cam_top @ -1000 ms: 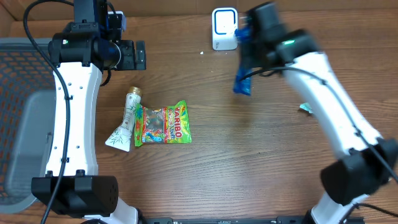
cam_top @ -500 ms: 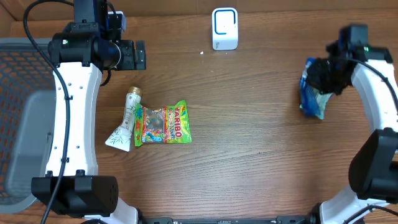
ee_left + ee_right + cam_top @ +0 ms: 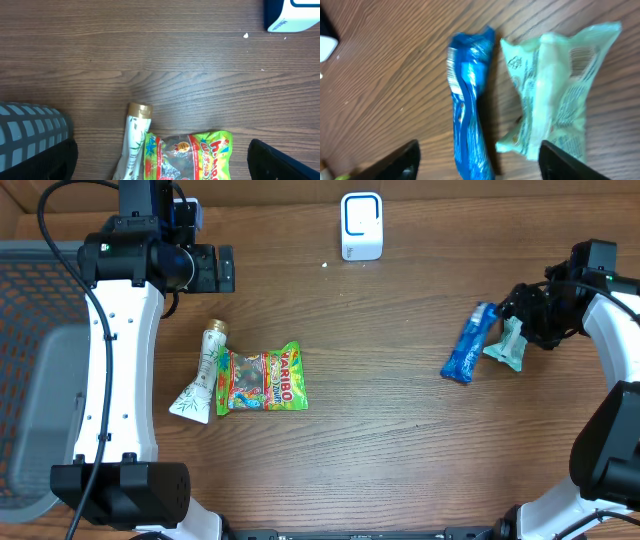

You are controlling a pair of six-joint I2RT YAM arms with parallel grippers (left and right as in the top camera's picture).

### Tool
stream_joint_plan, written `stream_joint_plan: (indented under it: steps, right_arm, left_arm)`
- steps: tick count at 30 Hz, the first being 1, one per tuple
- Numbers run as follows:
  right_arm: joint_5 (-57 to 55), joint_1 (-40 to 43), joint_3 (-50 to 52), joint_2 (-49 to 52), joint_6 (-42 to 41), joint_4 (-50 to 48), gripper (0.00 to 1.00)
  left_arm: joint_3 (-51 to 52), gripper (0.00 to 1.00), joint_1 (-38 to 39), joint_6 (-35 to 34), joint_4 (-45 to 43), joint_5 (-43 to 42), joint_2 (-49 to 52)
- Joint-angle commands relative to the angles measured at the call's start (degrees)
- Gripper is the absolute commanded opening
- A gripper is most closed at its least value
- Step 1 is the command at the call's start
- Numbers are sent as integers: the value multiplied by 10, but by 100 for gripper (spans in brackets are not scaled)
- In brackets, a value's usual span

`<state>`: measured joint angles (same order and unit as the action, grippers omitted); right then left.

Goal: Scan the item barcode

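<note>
At far right, R jaws wide over blue pkt, not gripping, L jaws wide.

blue wrapper, pale green packet, green-yellow gummy bag, brown woodgrain table.

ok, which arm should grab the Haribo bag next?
Left, probably. The left gripper is open, close by the Haribo bag and white tube; the right gripper is far across the table, by the blue packet.
</note>
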<state>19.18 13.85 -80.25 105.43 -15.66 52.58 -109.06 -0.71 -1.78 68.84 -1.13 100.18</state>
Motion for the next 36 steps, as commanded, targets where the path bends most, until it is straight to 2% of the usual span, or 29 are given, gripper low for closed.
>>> stream_joint_plan:
  steps: [1, 6, 16, 36]
  right_arm:
    - [57, 1, -40, -13, -4, 17, 79]
    - [89, -19, -76, -35, 9, 42, 80]
    - [90, -71, -76, -66, 11, 26, 83]
    - [90, -75, -76, -66, 22, 21, 82]
  left_arm:
    - [2, 100, 4, -10, 0, -4, -1]
    - [2, 100, 4, -10, 0, -4, -1]
    - [2, 100, 4, -10, 0, -4, -1]
    - [2, 100, 4, -10, 0, -4, -1]
